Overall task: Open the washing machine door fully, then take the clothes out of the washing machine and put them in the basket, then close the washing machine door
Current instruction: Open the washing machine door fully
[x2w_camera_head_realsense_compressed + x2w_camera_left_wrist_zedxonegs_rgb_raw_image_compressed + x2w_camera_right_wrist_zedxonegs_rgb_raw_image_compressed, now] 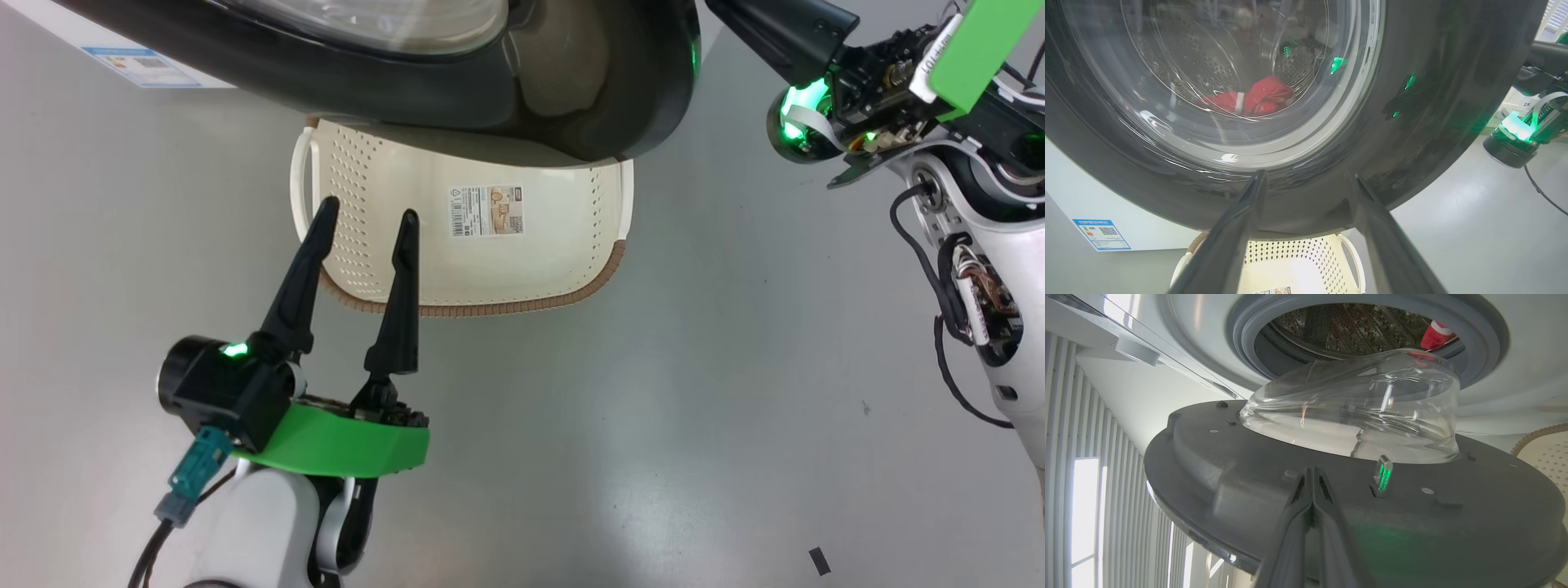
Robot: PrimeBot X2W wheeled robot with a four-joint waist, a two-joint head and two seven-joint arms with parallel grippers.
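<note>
**Left gripper [367,212] wide, right gripper [1311,477] closed**

My left gripper is wide open and empty, over the basket [490,309]. My right gripper holds nothing, its tips at the inner side of the washing machine door [571,98]. The clothes [1249,100] lie inside the washing machine [1167,347].

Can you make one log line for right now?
washing machine door: ajar | left gripper: open, by empty basket | right gripper: shut, by door's inside | clothes: in drum
</note>
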